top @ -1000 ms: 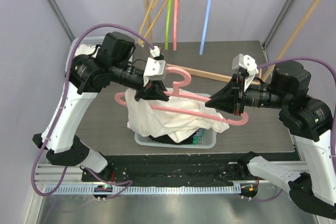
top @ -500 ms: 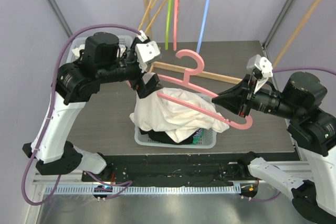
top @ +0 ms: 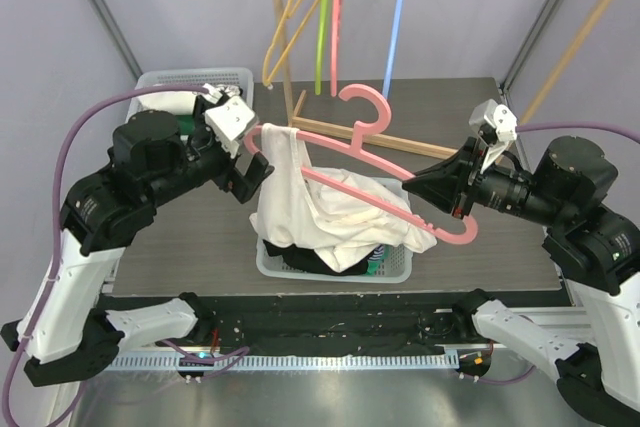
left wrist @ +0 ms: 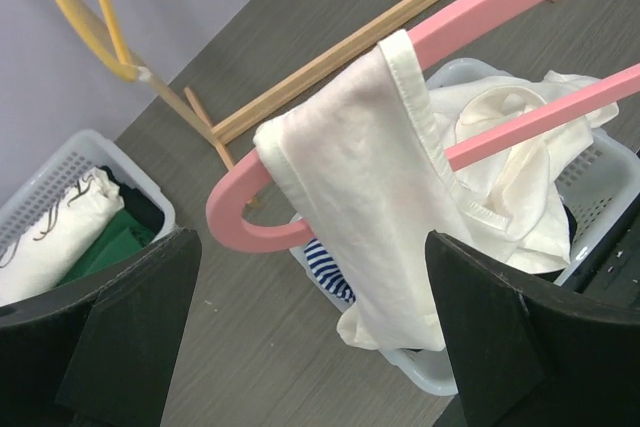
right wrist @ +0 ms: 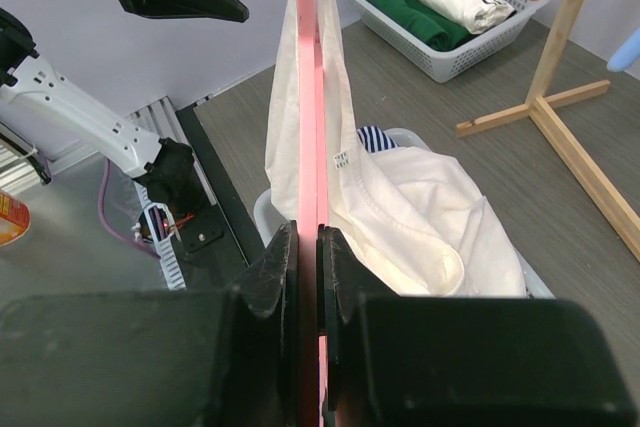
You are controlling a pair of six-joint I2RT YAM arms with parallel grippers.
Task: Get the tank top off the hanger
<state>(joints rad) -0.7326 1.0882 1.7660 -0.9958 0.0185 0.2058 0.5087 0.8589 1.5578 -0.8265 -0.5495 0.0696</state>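
Observation:
A pink hanger (top: 335,140) hangs tilted above the table, its left end high. My right gripper (top: 412,185) is shut on its lower right part, the jaws pinching the pink bar (right wrist: 308,97) edge-on in the right wrist view. The white tank top (top: 300,197) hangs by one strap over the hanger's left end, and the rest droops into the basket below. My left gripper (top: 248,175) stands wide open just left of that end, touching nothing. In the left wrist view the tank top (left wrist: 370,197) and hanger (left wrist: 480,2) lie beyond the open left gripper (left wrist: 310,247).
A white basket (top: 395,269) with striped clothing (top: 375,259) sits under the tank top. A second basket (top: 195,82) with folded white and green clothes stands at the back left. A wooden rack (top: 400,139) with coloured hangers (top: 322,17) stands behind.
My left gripper has opened, let go of the hanger and drawn back to the left. The right gripper has shifted right with the hanger, whose left end has risen.

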